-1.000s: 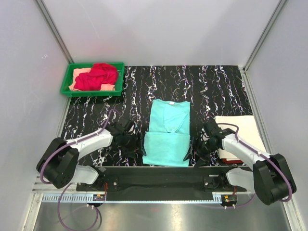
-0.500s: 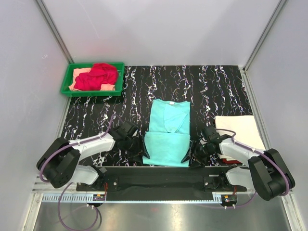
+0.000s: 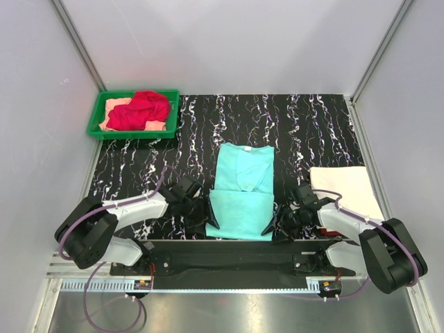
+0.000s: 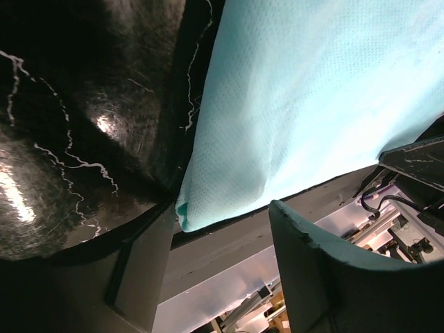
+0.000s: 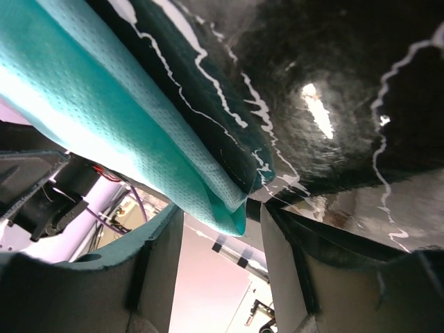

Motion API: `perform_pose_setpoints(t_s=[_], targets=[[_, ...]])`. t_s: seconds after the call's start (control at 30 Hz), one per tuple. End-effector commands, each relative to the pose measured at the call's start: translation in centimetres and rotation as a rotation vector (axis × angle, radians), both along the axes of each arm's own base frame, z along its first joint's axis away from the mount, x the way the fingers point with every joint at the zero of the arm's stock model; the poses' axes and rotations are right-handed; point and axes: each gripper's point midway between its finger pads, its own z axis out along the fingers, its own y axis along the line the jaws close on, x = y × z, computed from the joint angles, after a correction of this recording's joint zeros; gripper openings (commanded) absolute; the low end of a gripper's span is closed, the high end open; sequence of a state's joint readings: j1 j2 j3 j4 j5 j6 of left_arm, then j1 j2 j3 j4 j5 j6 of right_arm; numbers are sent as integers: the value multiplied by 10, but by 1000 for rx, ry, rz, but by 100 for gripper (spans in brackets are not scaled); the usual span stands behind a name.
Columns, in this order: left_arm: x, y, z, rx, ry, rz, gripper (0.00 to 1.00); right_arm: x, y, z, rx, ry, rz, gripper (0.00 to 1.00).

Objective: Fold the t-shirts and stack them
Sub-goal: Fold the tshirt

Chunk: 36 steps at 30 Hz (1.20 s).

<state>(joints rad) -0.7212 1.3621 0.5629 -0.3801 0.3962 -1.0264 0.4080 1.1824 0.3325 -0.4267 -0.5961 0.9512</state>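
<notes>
A mint-teal t-shirt (image 3: 241,187) lies flat at the middle of the black marbled table, its lower half doubled over. My left gripper (image 3: 210,222) is at the shirt's near left corner. In the left wrist view that gripper (image 4: 222,208) is open, and the teal corner (image 4: 191,211) sits at the mouth of the jaws by the left finger (image 4: 139,277). My right gripper (image 3: 272,227) is at the near right corner. In its wrist view the gripper (image 5: 218,225) is open around the hanging corner (image 5: 229,211), with gaps on both sides.
A green tray (image 3: 97,119) at the back left holds a red t-shirt (image 3: 142,107) on a peach one (image 3: 113,106). A folded cream-white t-shirt (image 3: 347,187) lies at the right, beside my right arm. The table's near edge runs just in front of both grippers.
Both grippers have shifted only slightly, staying at the teal shirt's near corners. Their jaws have narrowed somewhat.
</notes>
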Motion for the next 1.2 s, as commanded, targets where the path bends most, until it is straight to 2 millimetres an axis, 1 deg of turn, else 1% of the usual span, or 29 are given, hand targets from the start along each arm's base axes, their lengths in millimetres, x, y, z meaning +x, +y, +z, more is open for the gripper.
perform_pose_setpoints(t_s=[0.0, 0.17, 0.27, 0.3, 0.43, 0.53, 0.6, 0.63, 0.67, 0.73, 0.77, 0.83, 0.93, 1.07, 1.17], targets=[[-21, 25, -31, 133, 55, -7, 64, 19, 1, -2, -26, -82, -39, 55], [-16, 23, -32, 138, 43, -13, 57, 24, 3, 3, -21, -86, -46, 52], [-12, 23, -33, 144, 27, -18, 48, 26, 3, 5, -31, -86, -36, 50], [-12, 23, -33, 146, 27, -19, 44, 26, 3, 5, -34, -88, -32, 49], [-10, 22, -33, 142, 15, -25, 33, 25, 1, 1, -44, -84, -30, 41], [-8, 21, -31, 138, 2, -27, 30, 24, -3, -2, -70, -91, -17, 38], [-7, 21, -30, 137, -6, -30, 30, 23, -6, -4, -86, -93, -6, 39], [-7, 21, -30, 139, -4, -28, 32, 21, -6, -4, -88, -90, 0, 40], [-7, 22, -29, 141, -2, -30, 38, 19, -8, -4, -95, -82, 2, 42], [-7, 23, -29, 150, -4, -29, 45, 20, -8, 1, -91, -98, 6, 44], [-9, 24, -28, 152, -1, -29, 50, 17, -11, 2, -106, -93, 4, 45], [-10, 25, -29, 152, 2, -27, 50, 19, -12, 6, -109, -112, 0, 46], [-16, 26, -30, 143, 20, -31, 51, 17, -13, 6, -118, -110, 1, 46], [-24, 30, -35, 142, 44, -31, 52, 18, -15, 2, -137, -113, 23, 46], [-23, 28, -36, 137, 44, -32, 52, 18, -15, -3, -136, -104, 33, 46]])
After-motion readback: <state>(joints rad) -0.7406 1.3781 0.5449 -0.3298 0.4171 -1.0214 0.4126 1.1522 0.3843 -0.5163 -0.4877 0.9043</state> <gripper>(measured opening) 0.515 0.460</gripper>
